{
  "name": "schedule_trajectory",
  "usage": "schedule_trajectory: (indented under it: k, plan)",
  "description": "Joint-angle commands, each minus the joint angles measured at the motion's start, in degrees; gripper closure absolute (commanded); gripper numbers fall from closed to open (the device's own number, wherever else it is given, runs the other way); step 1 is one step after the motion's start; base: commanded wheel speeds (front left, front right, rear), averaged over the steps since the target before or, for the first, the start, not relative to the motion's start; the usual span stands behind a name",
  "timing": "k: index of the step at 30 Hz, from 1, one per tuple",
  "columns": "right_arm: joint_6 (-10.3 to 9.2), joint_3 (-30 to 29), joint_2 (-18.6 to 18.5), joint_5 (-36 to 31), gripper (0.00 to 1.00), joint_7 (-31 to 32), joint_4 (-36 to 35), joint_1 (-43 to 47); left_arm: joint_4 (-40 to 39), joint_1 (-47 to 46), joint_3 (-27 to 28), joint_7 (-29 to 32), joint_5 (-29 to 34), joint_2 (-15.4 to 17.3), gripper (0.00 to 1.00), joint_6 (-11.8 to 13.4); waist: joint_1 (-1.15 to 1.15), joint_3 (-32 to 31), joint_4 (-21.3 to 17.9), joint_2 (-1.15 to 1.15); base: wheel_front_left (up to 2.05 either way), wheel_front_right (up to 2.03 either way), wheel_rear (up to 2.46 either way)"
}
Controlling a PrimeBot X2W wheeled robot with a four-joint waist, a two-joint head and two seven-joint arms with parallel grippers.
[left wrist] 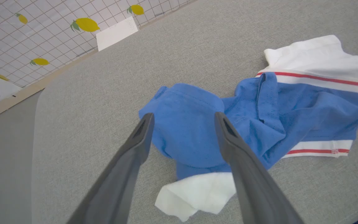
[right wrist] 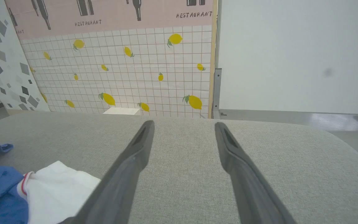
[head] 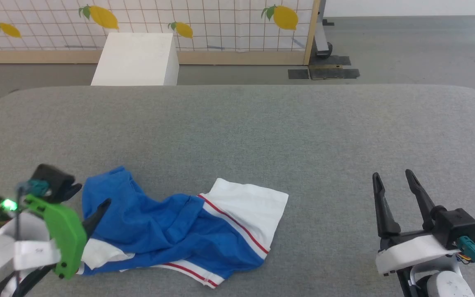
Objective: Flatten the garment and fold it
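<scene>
Nearest, the left gripper (head: pixel 92 196) hangs over the near-left end of the jersey T-shirt (head: pixel 171 231), jaws wide apart and empty. The shirt lies crumpled on the grey table (head: pixel 262 123). At near right, well apart, the right gripper (head: pixel 392 173) is equally wide and empty. Flattening looks barely begun, folding not started.

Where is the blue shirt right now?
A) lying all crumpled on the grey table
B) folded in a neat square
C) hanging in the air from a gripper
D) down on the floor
A: the garment lies rumpled and unfolded on the grey table, one white sleeve spread out to the side.
</scene>
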Motion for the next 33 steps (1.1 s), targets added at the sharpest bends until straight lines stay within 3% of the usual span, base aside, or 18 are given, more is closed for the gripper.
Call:
schedule_trajectory:
  k: [1,6,9,12,16,19,22,24,27,29,33]
  plan:
    - [-0.09,0.1,0.0,0.2,0.00,-0.3,0.0,0.4,-0.1,-1.9,-0.3,1.7,1.7,-1.1,0.00,-1.0,0.00,-0.2,-0.4,0.00,0.00,0.00,0.00]
    - [-0.09,0.7,0.0,0.2,0.00,-0.3,0.4,0.4,1.4,-6.3,-1.0,6.3,4.8,-5.2,0.00,-4.0,0.00,-0.8,-1.5,0.00,0.00,0.00,0.00]
    - [-0.09,0.9,0.0,0.0,0.00,-0.3,0.4,0.3,3.0,-7.9,0.1,4.0,6.9,-6.6,0.00,-3.0,0.00,-1.1,-2.0,0.00,0.00,0.00,0.00]
    - [-0.09,0.7,0.0,-0.4,0.00,-0.3,0.2,0.0,5.4,-7.1,2.7,-3.5,8.4,-7.4,0.00,1.0,0.00,-1.5,-2.1,0.00,0.00,0.00,0.00]
    - [-0.09,0.8,-0.8,-0.9,0.00,-0.3,-0.1,-0.8,9.6,-2.5,6.4,-16.4,9.5,-7.8,0.00,8.7,0.00,-1.6,-1.3,0.00,0.00,0.00,0.00]
    - [-0.09,1.7,-1.7,-1.3,0.00,-0.3,-0.3,-2.1,11.1,2.2,11.1,-19.9,8.7,-9.1,0.00,14.1,0.00,-1.2,-0.3,0.00,0.00,0.00,0.00]
    - [-0.09,3.5,-3.3,-1.5,0.00,-0.3,-0.3,-4.4,8.3,7.9,22.6,-20.2,13.2,-12.9,0.00,19.3,0.00,-0.5,1.1,0.00,0.00,0.00,0.00]
    - [-0.09,5.3,-4.7,-1.3,0.00,0.1,0.3,-6.3,5.7,13.8,31.5,-20.2,17.7,-16.4,0.00,20.9,0.00,-0.2,1.8,0.00,0.00,0.00,0.00]
    - [-0.09,8.8,-7.1,-0.4,0.00,1.7,1.1,-9.8,2.4,22.4,43.1,-20.2,25.3,-22.2,0.00,20.9,0.00,0.1,2.8,0.00,0.00,0.00,0.00]
    - [-0.09,12.4,-9.4,0.7,0.00,4.3,2.0,-12.5,0.4,27.4,50.1,-20.2,29.9,-26.7,0.00,19.2,0.00,0.3,3.3,0.00,0.00,0.00,0.00]
    - [-0.09,24.2,-16.0,5.1,0.00,13.7,4.4,-19.8,-0.6,35.3,61.5,-20.2,36.4,-35.2,0.00,12.4,0.00,0.8,4.1,0.00,0.00,0.00,0.00]
